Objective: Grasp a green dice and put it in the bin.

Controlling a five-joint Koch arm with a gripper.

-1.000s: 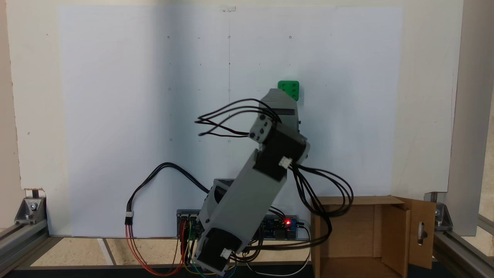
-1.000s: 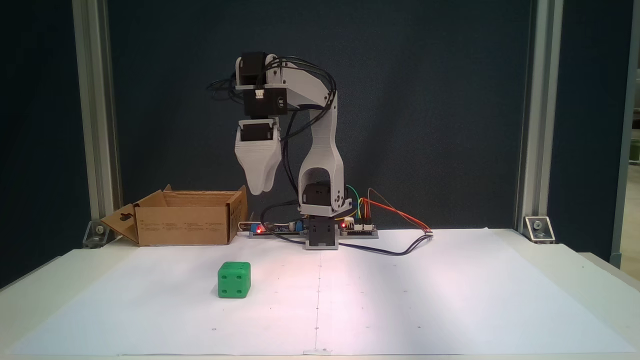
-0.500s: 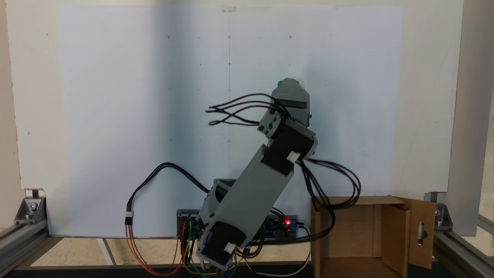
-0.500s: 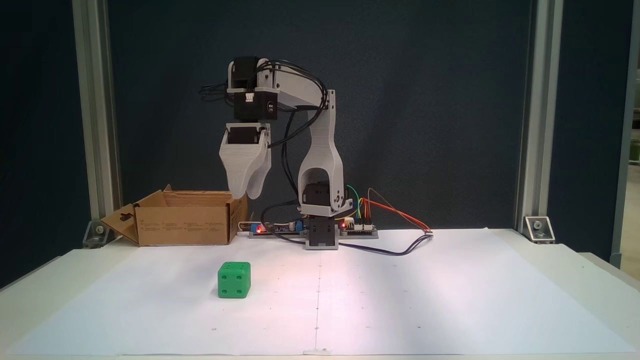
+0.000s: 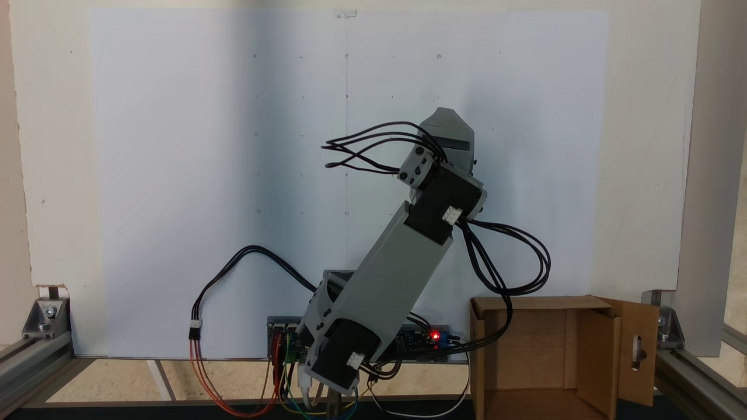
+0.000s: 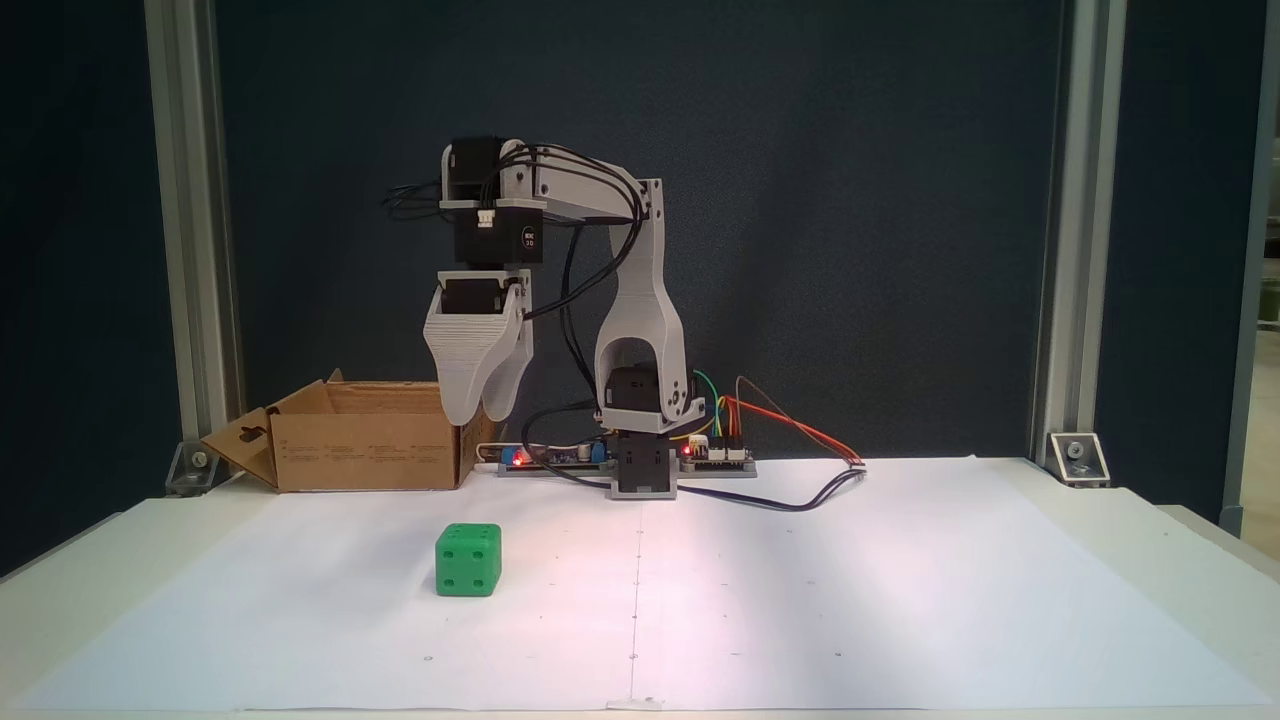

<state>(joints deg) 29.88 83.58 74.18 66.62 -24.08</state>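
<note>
Green plastic, hard and rounded at the corners, the green dice [image 6: 468,560] sits flat on the white paper sheet [image 6: 800,590] covering the tabletop [image 6: 60,580], well out in front of the arm's base and apart from everything else. It looks light and stiff, so it should not deform under a squeeze, but its smooth faces and rounded edges could let it slip or twist out of a shallow pinch; the safest hold is likely across two opposite flat faces, fingers low enough to pass the rounding. The hand [image 6: 478,412] hangs high above the tabletop, pointing down, its two jaws only partly open, empty; it may need to spread further before coming down over the cube. In the fixed view from behind the arm, the hand [image 5: 446,116] covers the spot where the dice lies. The bin [image 6: 365,440], a brown cardboard box with its flaps open, stands at the back of the tabletop beside the arm's base [image 6: 640,470]; black cables [image 5: 513,262] loop from the arm over the bin's near corner and could snag on the way there. Nothing stands between hand and dice.
</note>
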